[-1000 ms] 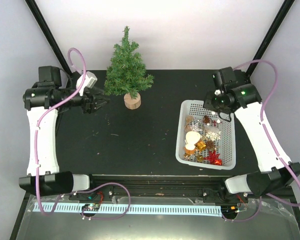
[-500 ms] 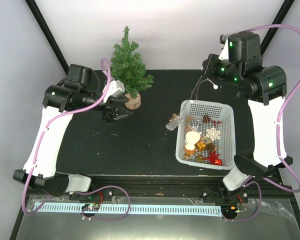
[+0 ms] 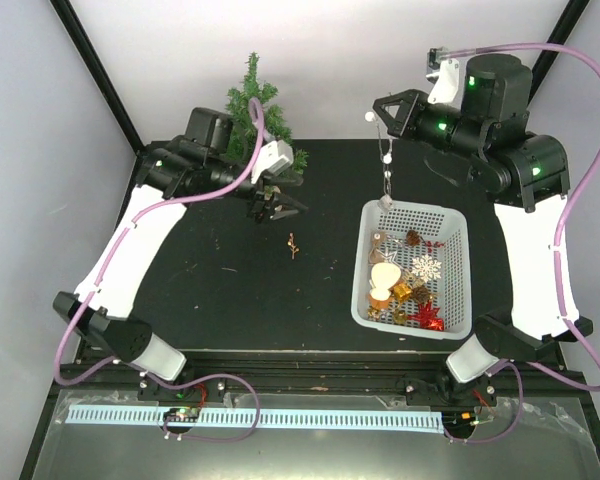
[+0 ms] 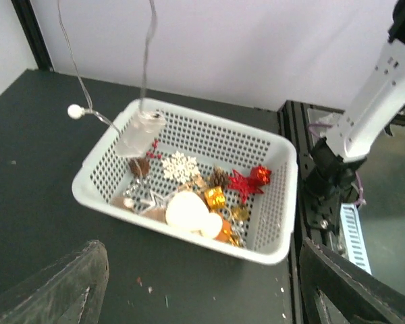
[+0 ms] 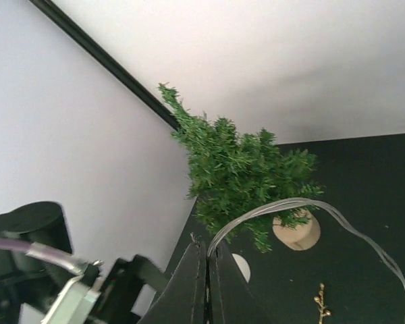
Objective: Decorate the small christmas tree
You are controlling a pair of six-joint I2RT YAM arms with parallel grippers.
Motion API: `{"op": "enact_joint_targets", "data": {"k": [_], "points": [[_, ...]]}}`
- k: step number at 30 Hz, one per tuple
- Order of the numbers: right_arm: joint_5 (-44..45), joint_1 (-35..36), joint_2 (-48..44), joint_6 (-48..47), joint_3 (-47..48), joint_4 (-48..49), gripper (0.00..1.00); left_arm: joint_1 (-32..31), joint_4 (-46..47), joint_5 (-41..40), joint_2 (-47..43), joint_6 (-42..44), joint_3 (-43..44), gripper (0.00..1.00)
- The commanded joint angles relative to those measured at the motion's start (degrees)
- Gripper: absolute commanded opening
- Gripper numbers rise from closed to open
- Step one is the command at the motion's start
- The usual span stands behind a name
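Note:
The small christmas tree [image 3: 252, 112] stands at the back left on its wood disc base [image 5: 295, 231], partly hidden by my left arm in the top view; the right wrist view shows it bare [image 5: 236, 169]. My right gripper [image 3: 384, 110] is high above the table, shut on a thin clear wire string [image 5: 283, 206]. The string hangs down to a clear end piece [image 3: 386, 202] at the far left corner of the white basket [image 3: 462, 300]. A white bead [image 4: 74, 111] hangs on the wire. My left gripper [image 3: 280, 205] is open and empty in front of the tree, facing the basket.
The basket [image 4: 189, 233] holds several ornaments: a white snowflake [image 4: 180, 166], red star [image 4: 246, 182], gold box [image 4: 214, 198], pine cones, a pale wooden piece [image 4: 185, 210]. A small gold twig [image 3: 293, 245] lies on the mat between tree and basket. Black frame posts stand at the back corners.
My right gripper rose and drew the string up; its end swung from left of the basket to its far corner. My left arm moved right, in front of the tree. A gold twig now lies on the mat.

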Motion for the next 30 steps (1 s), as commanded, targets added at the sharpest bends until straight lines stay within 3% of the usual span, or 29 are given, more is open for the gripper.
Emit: {"op": "enact_joint_targets", "data": {"k": [1, 9, 23, 24, 28, 30], "points": [[-4.73, 0.25, -1.11, 2.6, -0.59, 5.34, 0.01, -1.53, 10.26, -0.14, 5.08, -7.66, 5.83, 0.78], [-6.44, 0.57, -3.48, 4.67, -5.92, 8.94, 0.01, -4.5, 13.48, 2.42, 15.55, -12.5, 18.2, 0.78], [-6.73, 2.48, -4.06, 7.16, -11.31, 12.98, 0.01, -6.84, 19.78, 11.88, 24.0, -19.09, 24.52, 0.76], [-6.71, 2.52, -3.97, 7.21, -11.44, 12.99, 0.01, -6.89, 20.15, 12.52, 24.63, -19.57, 25.17, 0.72], [-6.15, 2.49, -3.86, 6.98, -11.77, 12.77, 0.01, -7.2, 20.58, 13.55, 26.27, -19.94, 26.66, 0.25], [-5.88, 2.54, -3.84, 6.65, -12.0, 12.52, 0.01, -7.24, 20.62, 14.61, 26.47, -20.01, 26.75, 0.08]]}}
